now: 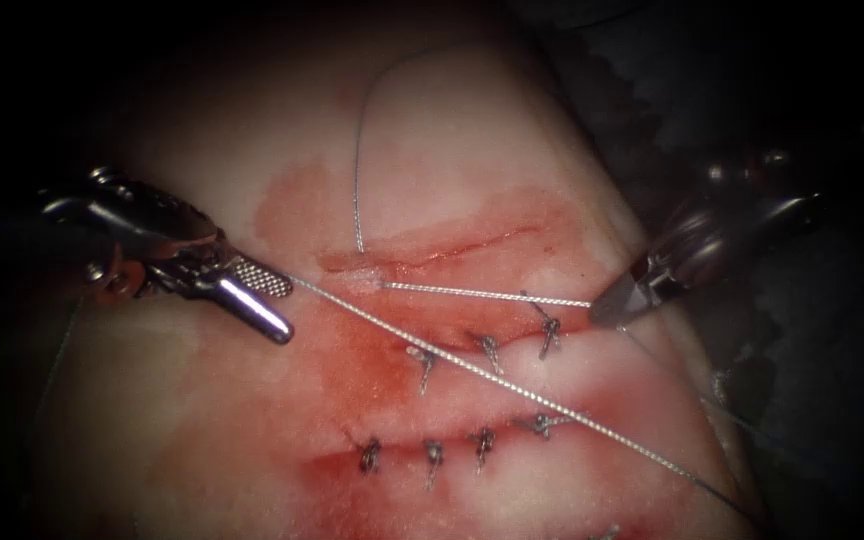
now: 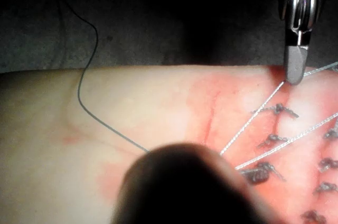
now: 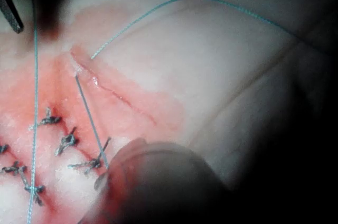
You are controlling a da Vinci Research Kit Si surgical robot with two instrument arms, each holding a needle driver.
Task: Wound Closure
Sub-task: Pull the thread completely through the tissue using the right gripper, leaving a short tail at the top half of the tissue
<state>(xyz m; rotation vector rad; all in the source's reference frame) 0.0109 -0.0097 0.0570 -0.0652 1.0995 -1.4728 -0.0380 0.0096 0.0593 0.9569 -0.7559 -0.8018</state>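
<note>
1. Tissue (image 1: pixel 252 430): pale pork belly, stained with red fluid (image 1: pixel 372 370) around the cuts. The open cut (image 1: pixel 452 248) runs roughly left to right across the middle of the endoscope view; its left end sits beside the point where the thread leaves the tissue.
2. Thread (image 1: pixel 512 385): one taut strand runs from the left tool's jaws down and to the right, crossing over both stitched rows. A second taut strand (image 1: pixel 482 292) runs from the left end of the open cut rightward to the right tool's tip. A third, slack strand (image 1: pixel 357 190) rises from the same spot and curves up and over the top of the tissue.
3. Left tool (image 1: pixel 262 300): to the left of the cut, above the tissue. Its jaws stand slightly parted towards the tip, and the long strand starts at the tip of the upper one; a firm grip on it cannot be confirmed.
4. Right tool (image 1: pixel 614 308): at the right end of the cut, jaws closed on the thread end. The left wrist view shows this tool (image 2: pixel 293 73) tip-down with the strand leaving its tip.
5. Stitches (image 1: pixel 487 350): three knots in the row just below the open cut, four knots (image 1: pixel 432 455) in the lower row, each with short cut ends.
6. Needle: cannot tell where it is.
</note>
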